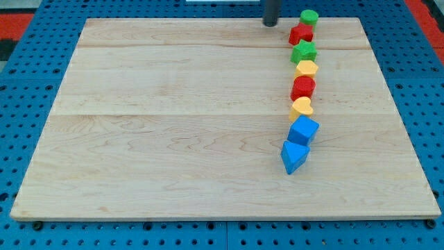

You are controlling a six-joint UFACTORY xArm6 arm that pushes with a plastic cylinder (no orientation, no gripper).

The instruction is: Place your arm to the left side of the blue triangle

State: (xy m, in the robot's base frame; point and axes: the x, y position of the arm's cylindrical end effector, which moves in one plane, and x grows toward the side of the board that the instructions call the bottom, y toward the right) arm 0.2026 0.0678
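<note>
board (173, 125) open left of blue triangle (293, 157)

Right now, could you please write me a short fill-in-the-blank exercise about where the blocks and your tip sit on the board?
1. My tip is at the view's top, just left of the ____ star.
2. The blue triangle is the ____ block in the column, counting from the top.
3. Directly above the blue triangle sits the blue ____.
4. The green cylinder lies at the column's ____ end.

Missing words: red; last; cube; top

blue triangle (293, 157) | lying flat | bottom end of block column | view's right
</note>
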